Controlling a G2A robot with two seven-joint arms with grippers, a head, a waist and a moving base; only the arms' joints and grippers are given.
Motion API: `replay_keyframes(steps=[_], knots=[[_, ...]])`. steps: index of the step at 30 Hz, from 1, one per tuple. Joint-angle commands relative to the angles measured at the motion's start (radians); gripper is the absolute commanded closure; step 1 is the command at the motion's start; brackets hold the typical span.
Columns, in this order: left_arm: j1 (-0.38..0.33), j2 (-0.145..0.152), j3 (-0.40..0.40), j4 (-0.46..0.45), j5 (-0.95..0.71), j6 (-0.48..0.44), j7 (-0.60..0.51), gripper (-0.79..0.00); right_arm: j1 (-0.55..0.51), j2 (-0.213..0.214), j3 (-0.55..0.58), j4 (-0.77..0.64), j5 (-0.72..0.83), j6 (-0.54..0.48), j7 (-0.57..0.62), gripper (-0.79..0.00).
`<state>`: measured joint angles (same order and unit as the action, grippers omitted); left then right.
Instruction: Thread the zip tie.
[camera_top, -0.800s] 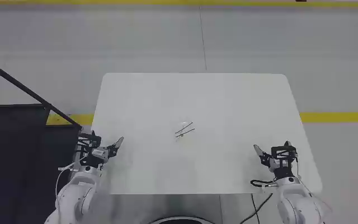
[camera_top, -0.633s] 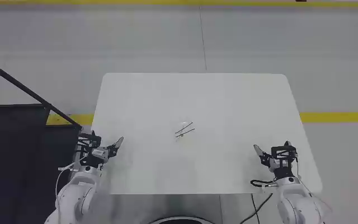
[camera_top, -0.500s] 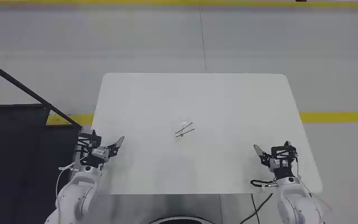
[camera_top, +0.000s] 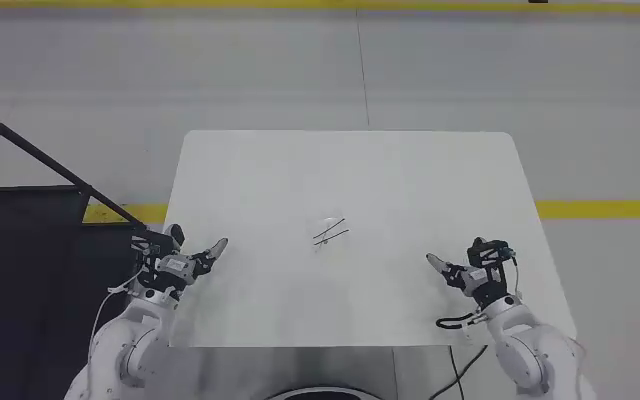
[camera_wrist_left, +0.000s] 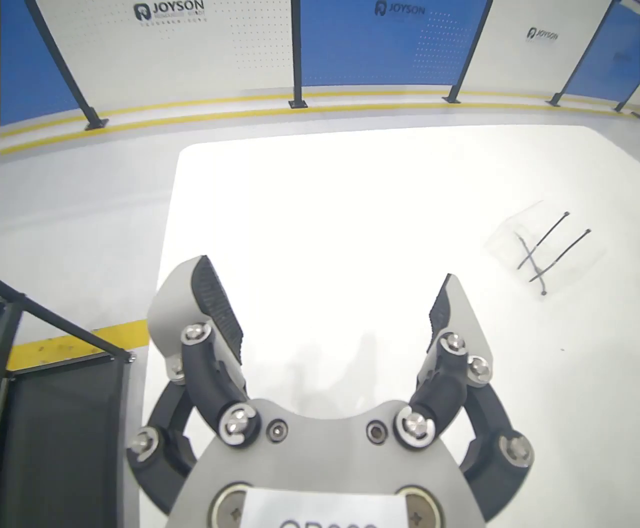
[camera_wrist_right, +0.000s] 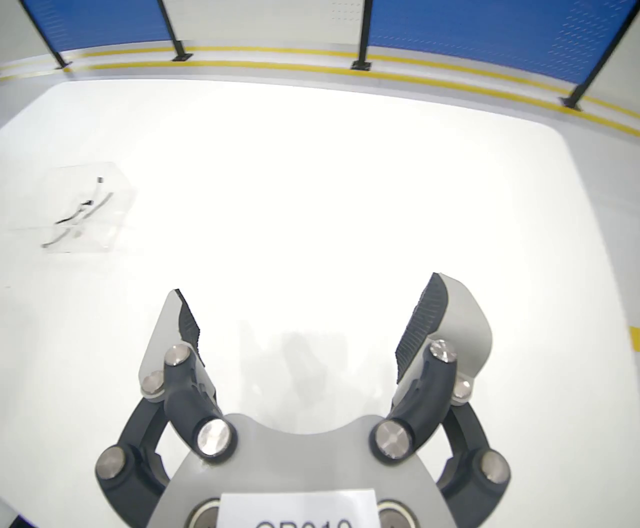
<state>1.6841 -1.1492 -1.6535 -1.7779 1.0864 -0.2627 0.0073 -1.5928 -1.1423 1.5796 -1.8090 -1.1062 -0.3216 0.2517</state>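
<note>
Ties (camera_wrist_left: 550, 247) are looking thin, light, springy; pinching near a head seems best. Left gripper (camera_wrist_left: 325, 280) and right gripper (camera_wrist_right: 310, 295), well apart from them, are gaping wide, empty.

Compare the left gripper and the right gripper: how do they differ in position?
The left gripper hangs at the table's left edge; the right gripper hangs well inside its right edge. The zip ties lie to the left gripper's right but the right gripper's left. Both are open and empty.
</note>
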Motion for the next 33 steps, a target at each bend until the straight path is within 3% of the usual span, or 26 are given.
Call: replay_keyframes(steps=[1,5,14,27,33], knots=[[-0.019,0.001,-0.008,0.026,-0.073,-0.063,-0.023,-0.785,0.050,0.003,-0.010,0.023,0.077,-0.084,0.081,-0.785],[-0.047,0.004,-0.022,0.061,-0.171,-0.147,-0.053,-0.785,0.144,0.005,-0.036,0.069,0.168,-0.140,0.201,-0.785],[-0.048,0.010,-0.050,0.055,-0.202,-0.219,-0.069,-0.785,0.259,0.008,-0.107,0.111,0.346,-0.233,0.370,-0.785],[-0.048,0.010,-0.050,0.055,-0.202,-0.219,-0.069,-0.785,0.256,0.007,-0.113,0.113,0.357,-0.234,0.363,-0.785],[-0.069,0.006,-0.009,0.042,-0.216,-0.197,-0.076,-0.785,0.344,0.008,-0.160,0.216,0.565,-0.325,0.440,-0.785]])
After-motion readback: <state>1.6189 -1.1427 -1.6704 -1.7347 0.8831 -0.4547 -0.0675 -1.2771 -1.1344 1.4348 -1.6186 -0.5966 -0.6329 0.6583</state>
